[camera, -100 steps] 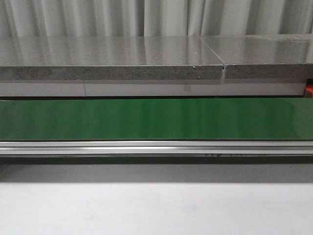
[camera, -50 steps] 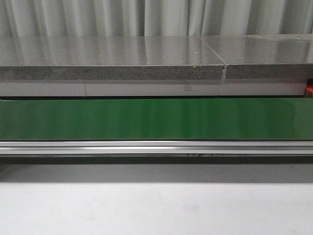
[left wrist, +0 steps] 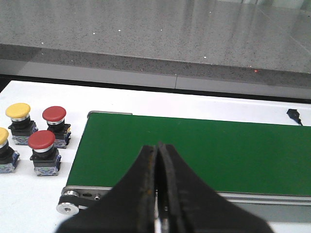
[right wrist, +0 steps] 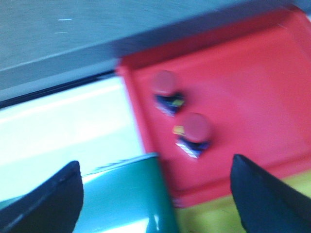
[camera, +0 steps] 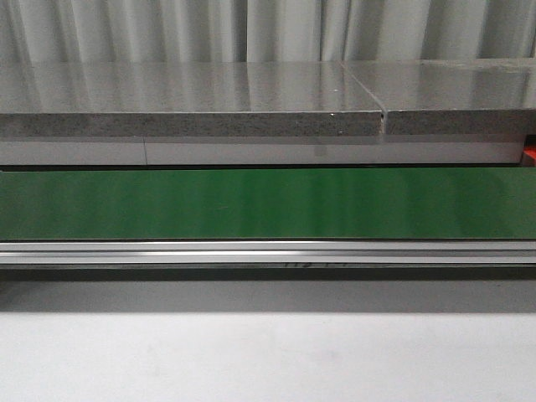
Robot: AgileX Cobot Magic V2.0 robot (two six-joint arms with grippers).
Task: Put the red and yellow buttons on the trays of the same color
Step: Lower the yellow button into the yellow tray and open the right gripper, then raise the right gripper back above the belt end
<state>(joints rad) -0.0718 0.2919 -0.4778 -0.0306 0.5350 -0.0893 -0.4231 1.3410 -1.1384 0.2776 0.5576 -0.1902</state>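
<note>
In the left wrist view, two red buttons [left wrist: 54,114] [left wrist: 41,140] and a yellow button [left wrist: 18,110] stand on the white table beside the end of the green belt [left wrist: 204,150]. Another yellow button [left wrist: 2,137] is cut off at the picture's edge. My left gripper [left wrist: 157,145] is shut with nothing in it and hovers over the belt's near rail. The right wrist view is blurred. It shows a red tray [right wrist: 252,82] holding two red buttons [right wrist: 164,82] [right wrist: 196,127], with a strip of yellow tray [right wrist: 218,216] beside it. My right gripper [right wrist: 155,194] is open and empty.
The front view shows the green conveyor belt [camera: 268,203], its metal rail [camera: 268,251], a grey stone counter [camera: 193,100] behind and white table [camera: 268,352] in front. No gripper appears there. A black cable end [left wrist: 294,116] lies beyond the belt.
In the front view a small marking under the belt's rail has slid to the left. A faint mark on the belt's top has moved to the right.
</note>
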